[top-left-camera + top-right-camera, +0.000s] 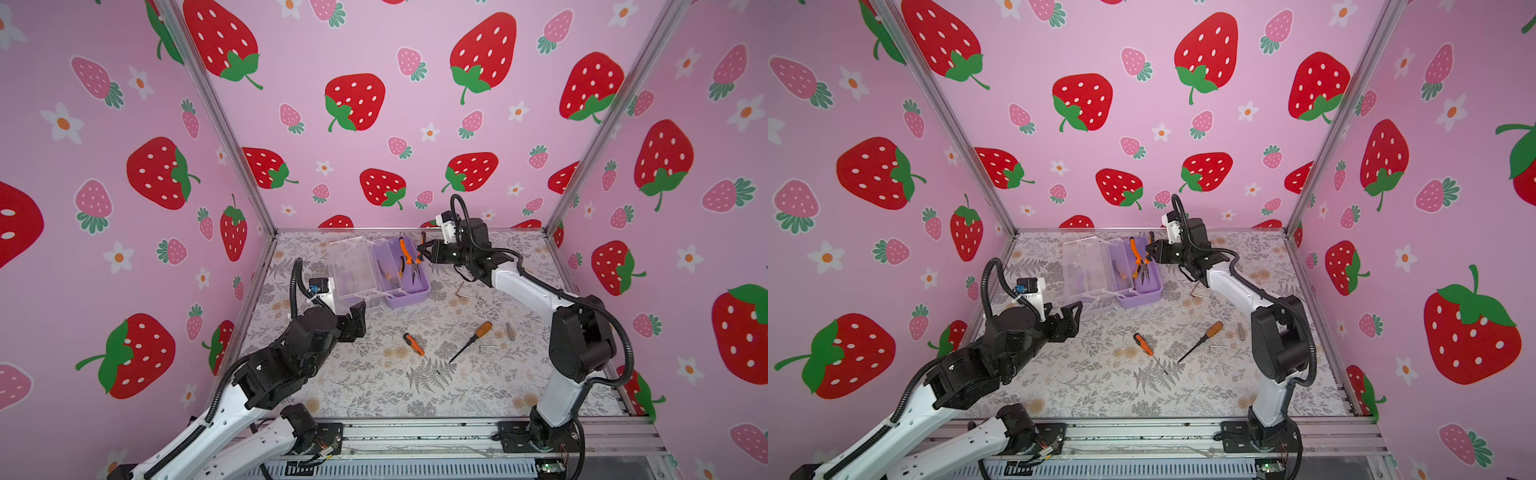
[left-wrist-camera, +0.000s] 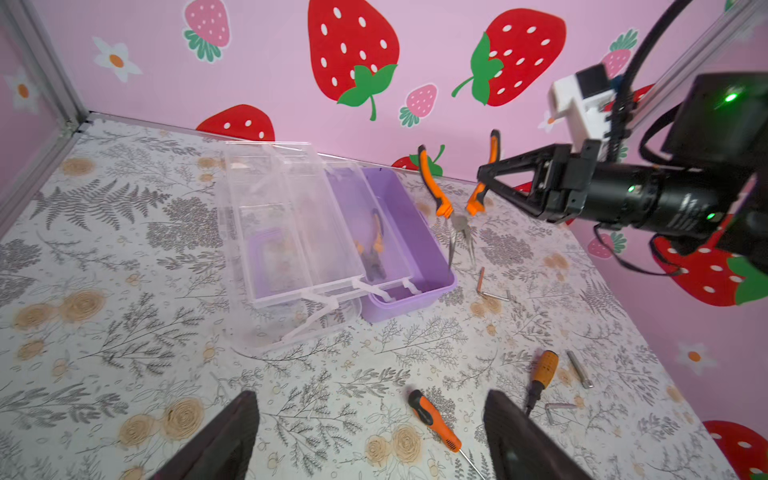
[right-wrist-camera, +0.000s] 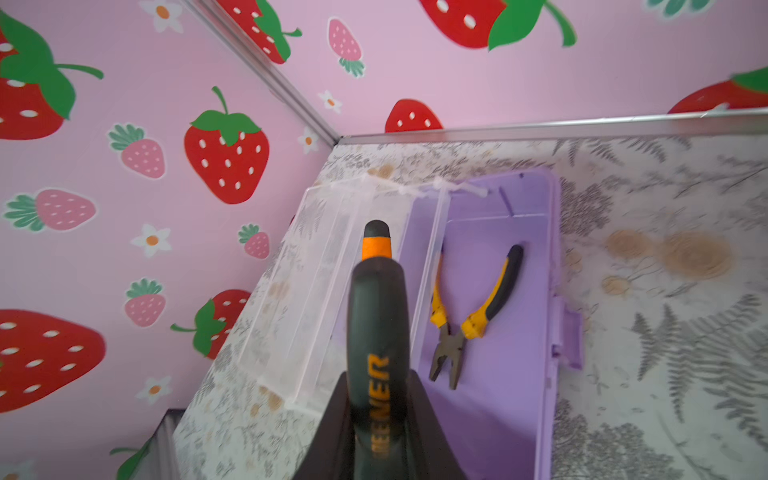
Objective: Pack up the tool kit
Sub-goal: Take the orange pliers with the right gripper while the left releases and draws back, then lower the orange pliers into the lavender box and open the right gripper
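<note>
The tool kit lies open at the back of the table: a lilac base point(image 1: 409, 299) point(image 2: 415, 299) with its clear lid point(image 1: 353, 266) point(image 2: 282, 232) folded out to the left. My right gripper point(image 1: 420, 251) point(image 3: 378, 386) is shut on one handle of orange-handled long-nose pliers point(image 1: 406, 251) point(image 2: 432, 183). They hang nose-down over the base's right edge. A second pair of pliers point(image 3: 469, 316), yellow and black, lies flat in the base. My left gripper point(image 1: 355, 318) point(image 2: 372, 419) is open and empty, just in front of the lid's near corner.
An orange-and-black screwdriver point(image 1: 413, 344) and a wooden-handled screwdriver point(image 1: 473, 338) lie on the floral mat in front of the kit. A hex key point(image 1: 461, 291) lies right of the base. Small metal bits point(image 1: 510, 331) sit further right. Pink walls close three sides.
</note>
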Motion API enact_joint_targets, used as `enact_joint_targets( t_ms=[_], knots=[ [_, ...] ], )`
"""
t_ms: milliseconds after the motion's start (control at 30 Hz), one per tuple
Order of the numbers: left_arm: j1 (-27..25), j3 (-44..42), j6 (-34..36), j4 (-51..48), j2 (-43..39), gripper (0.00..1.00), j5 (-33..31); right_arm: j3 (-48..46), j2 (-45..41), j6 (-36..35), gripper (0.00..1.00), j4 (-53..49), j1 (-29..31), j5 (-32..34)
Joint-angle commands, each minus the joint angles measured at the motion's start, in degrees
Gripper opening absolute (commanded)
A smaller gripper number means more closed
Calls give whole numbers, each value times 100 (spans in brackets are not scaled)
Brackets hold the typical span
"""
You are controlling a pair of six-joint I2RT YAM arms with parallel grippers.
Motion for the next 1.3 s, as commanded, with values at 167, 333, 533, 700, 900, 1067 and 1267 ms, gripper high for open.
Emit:
enact_joint_targets(
  t_ms=[167, 333, 533, 700, 900, 1067, 1267],
  knots=[
    [185, -122, -106, -466, -50, 88, -202, 1411, 1019, -900, 2, -1430, 286, 1799],
    [324, -168, -108, -431, 92, 88, -16, 2139, 1704, -1102, 0, -1899, 605, 2623],
    [401, -253, -136, -376, 201, 88, 120, 3111, 2604, -1088, 0, -2450, 797, 3345],
    [496, -328, -157, -385, 179, 88, 181, 3681, 3053, -1059, 0, -2762, 915, 4046],
    [603, -352, -153, -356, 229, 89, 280, 4078, 3306, -1310, 0, -2991, 1111, 5061],
    [667, -358, -154, -306, 319, 89, 404, 4260, 3538, -1417, 0, -3032, 1137, 4840],
    [722, -353, -216, -336, 320, 89, 445, 5177, 4256, -1606, 0, -3436, 1287, 4318]
  ],
)
